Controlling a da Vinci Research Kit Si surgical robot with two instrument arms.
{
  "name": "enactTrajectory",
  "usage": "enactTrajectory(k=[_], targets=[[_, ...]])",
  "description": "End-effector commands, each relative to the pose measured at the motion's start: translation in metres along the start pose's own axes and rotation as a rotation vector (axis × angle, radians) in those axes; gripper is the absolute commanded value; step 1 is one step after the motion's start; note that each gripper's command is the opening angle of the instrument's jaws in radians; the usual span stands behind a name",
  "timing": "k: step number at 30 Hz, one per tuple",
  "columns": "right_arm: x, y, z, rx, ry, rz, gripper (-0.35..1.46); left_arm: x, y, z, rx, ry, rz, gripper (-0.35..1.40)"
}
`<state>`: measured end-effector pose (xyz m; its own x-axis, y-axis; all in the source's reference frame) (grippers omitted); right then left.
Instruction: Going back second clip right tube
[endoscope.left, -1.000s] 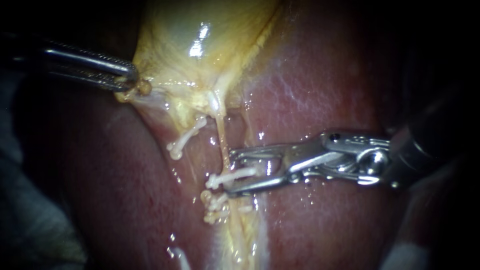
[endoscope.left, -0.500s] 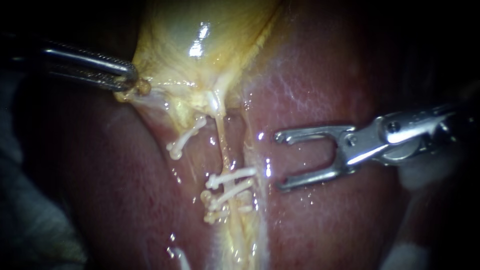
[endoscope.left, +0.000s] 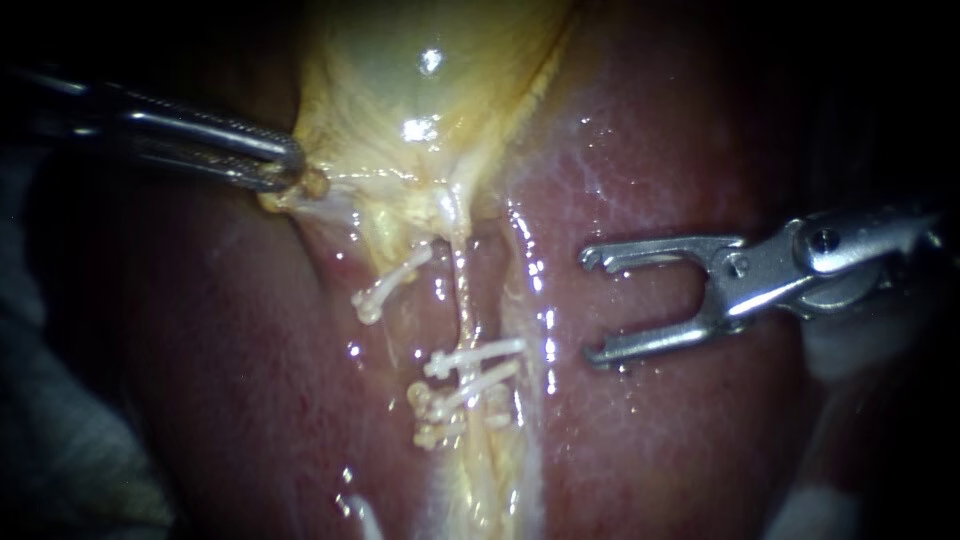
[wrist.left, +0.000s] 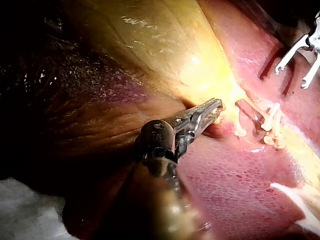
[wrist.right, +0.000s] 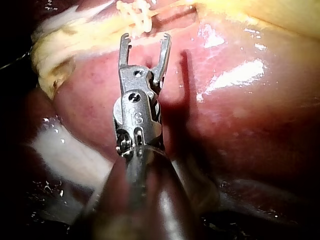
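Right tube (endoscope.left: 466, 300) with clips (endoscope.left: 475, 358) near right instrument's spread claw (endoscope.left: 592, 306); left instrument's claw (endoscope.left: 292, 166) tight on gallbladder (endoscope.left: 420, 110), shaft in shadow.

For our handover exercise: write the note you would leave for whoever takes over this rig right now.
Left instrument: shut on the edge of the gallbladder, holding it taut.
Right instrument: open, empty, over the liver, clear of the right tube.
Done: white clips sit across the right tube.
Left: probably draw the right instrument fully away; keep the left one's hold.
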<state>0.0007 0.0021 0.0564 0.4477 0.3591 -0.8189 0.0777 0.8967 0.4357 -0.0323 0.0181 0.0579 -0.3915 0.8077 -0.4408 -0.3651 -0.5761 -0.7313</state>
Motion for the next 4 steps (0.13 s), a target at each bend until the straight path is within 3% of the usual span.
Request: enactTrajectory(k=[1, 4], targets=[[0.0000, 0.0000, 0.0000, 0.000, 0.000, 0.000, 0.50, -0.0002, -0.0001, 0.0004, -0.003, -0.003, 0.001, -0.35], [0.0000, 0.0001, 0.0000, 0.000, 0.000, 0.000, 0.50, -0.0005, -0.0002, 0.0014, -0.010, -0.003, 0.004, -0.35]])
